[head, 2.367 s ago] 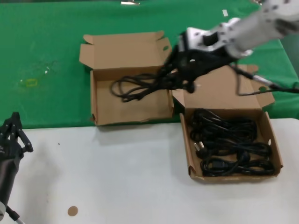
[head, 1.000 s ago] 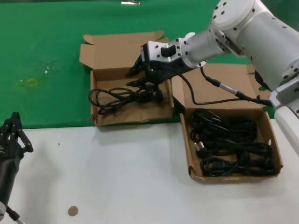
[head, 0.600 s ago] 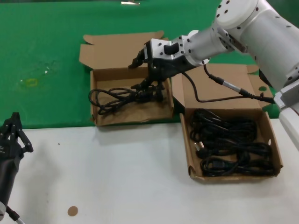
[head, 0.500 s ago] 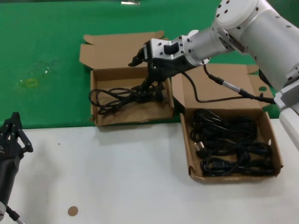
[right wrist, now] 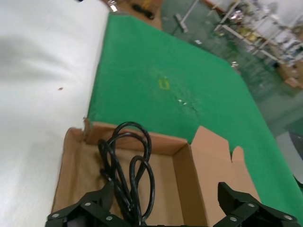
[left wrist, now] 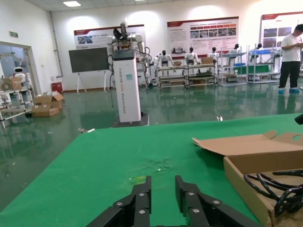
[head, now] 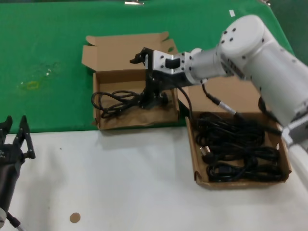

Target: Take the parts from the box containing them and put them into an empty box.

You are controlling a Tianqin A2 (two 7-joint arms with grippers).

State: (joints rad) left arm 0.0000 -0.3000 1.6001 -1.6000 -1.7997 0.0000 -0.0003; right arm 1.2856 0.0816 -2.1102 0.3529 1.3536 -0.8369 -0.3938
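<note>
One black power cord (head: 118, 100) lies loosely coiled in the smaller, squarer cardboard box (head: 103, 122) on the green cloth. My right gripper (head: 144, 79) hovers over that box's right half, open, with nothing between its fingers. In the right wrist view the cord (right wrist: 128, 165) lies below the wide-apart jaws of that gripper (right wrist: 164, 191), inside the box (right wrist: 182, 165). Several more cords (head: 238, 144) fill the longer box (head: 191, 144) to the right. My left gripper (head: 14, 139) waits open at the table's front left.
Both boxes have their lids (head: 125, 48) folded back. The left wrist view shows my left gripper (left wrist: 162, 182) low over green cloth, with the smaller box (left wrist: 246, 179) and its cord (left wrist: 274, 187) off to the right. A brown dot (head: 74, 217) marks the white table.
My right gripper carried a cord from the longer box to the smaller one, laid it down and opened. The left gripper's fingers now stand apart.
</note>
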